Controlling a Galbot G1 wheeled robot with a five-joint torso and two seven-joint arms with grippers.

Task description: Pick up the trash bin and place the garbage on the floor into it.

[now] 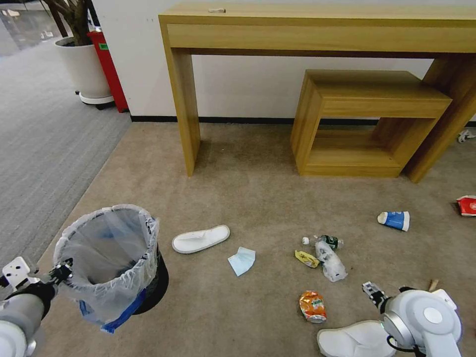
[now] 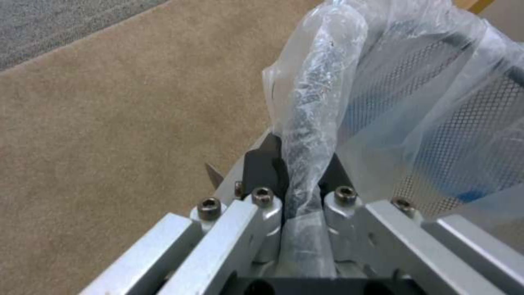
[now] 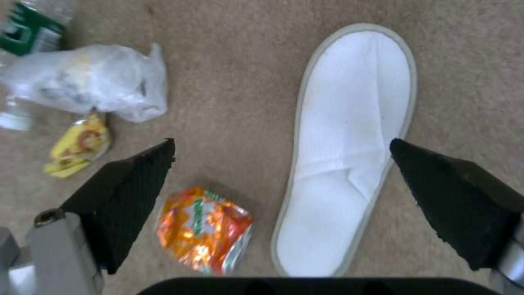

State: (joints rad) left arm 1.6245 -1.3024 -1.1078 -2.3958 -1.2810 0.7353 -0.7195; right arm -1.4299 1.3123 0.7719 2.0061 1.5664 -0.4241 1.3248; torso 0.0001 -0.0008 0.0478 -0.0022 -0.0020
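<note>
The trash bin (image 1: pixel 124 267), black mesh lined with a crinkly clear bag, leans at the near left of the beige floor (image 1: pixel 248 188). My left gripper (image 1: pixel 62 271) (image 2: pixel 303 164) is shut on its bag-covered rim (image 2: pixel 306 102). My right gripper (image 1: pixel 373 293) (image 3: pixel 283 143) hangs open above a white slipper (image 1: pixel 354 339) (image 3: pixel 349 135), touching nothing. Beside that slipper lies a crushed orange can (image 1: pixel 312 306) (image 3: pixel 204 229). Other garbage: a second slipper (image 1: pixel 201 239), a blue mask (image 1: pixel 242 260), a yellow wrapper (image 1: pixel 307 259) (image 3: pixel 76 147), a clear bag (image 1: pixel 331 263) (image 3: pixel 93 82) and a green-labelled bottle (image 1: pixel 329 242) (image 3: pixel 32 28).
A blue cup (image 1: pixel 395 219), a red packet (image 1: pixel 467 205) and a wooden stick (image 1: pixel 434 284) lie to the right. A wooden desk (image 1: pixel 317 29) and a low wooden stool (image 1: pixel 367 124) stand against the far wall. Grey striped carpet (image 1: pixel 44 148) borders the left, with a planter (image 1: pixel 84 69).
</note>
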